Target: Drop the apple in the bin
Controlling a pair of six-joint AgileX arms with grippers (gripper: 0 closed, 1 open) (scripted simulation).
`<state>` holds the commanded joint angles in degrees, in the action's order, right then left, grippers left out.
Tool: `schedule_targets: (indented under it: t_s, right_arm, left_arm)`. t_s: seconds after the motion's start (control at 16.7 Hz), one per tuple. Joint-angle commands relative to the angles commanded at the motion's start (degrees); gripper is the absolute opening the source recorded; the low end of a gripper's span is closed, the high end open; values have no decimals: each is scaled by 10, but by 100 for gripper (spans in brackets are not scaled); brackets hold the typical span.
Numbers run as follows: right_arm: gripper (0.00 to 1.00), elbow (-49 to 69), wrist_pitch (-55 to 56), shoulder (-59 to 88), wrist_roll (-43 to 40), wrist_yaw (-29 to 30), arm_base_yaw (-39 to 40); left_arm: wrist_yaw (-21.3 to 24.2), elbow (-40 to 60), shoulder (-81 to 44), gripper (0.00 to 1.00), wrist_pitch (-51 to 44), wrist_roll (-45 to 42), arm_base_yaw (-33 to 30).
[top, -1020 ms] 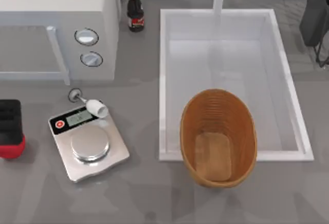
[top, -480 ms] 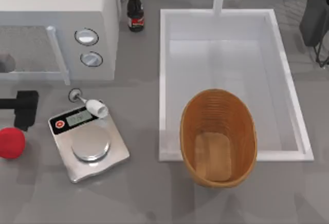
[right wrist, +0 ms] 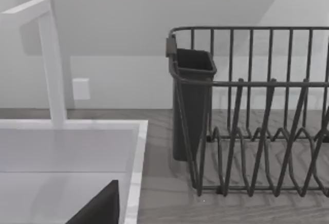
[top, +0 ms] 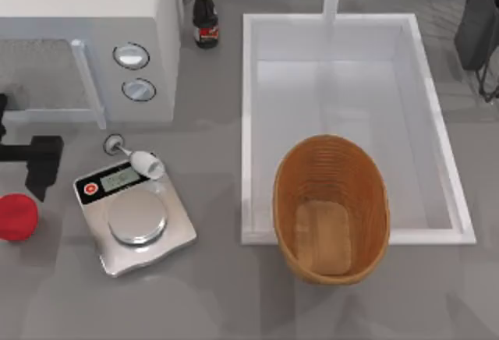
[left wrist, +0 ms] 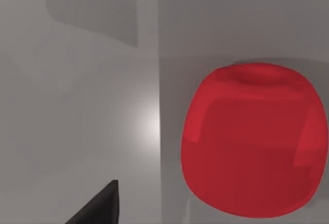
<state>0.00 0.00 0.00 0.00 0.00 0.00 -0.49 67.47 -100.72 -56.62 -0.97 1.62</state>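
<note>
The bright-red apple lies on the grey table at the far left, next to the scale, and looms large in the left wrist view. My left gripper hovers just behind the apple, toward the microwave, holding nothing. The brown wicker bin stands across the table to the right, over the front rim of the sink, and nothing is inside it. My right arm is parked at the far right; a dark tip of its gripper shows in the right wrist view.
A silver kitchen scale with a small white cup behind it sits between apple and bin. The microwave with its door shut, a sauce bottle, the white sink and a dark dish rack line the back.
My left gripper, which covered the apple a second ago, has pulled back toward the microwave. The apple now lies uncovered on the table, in the same spot.
</note>
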Motion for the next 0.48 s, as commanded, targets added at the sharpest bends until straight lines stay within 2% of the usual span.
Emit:
schedule_targets:
  t_s: [0.24,0.48]
  right_arm:
    - [100,0,0,0,0,0,0]
    - [100,0,0,0,0,0,0]
  left_arm:
    - [0,-18,-3,100,21,-7,5]
    - [0,-65,-32,100,97,-15,13]
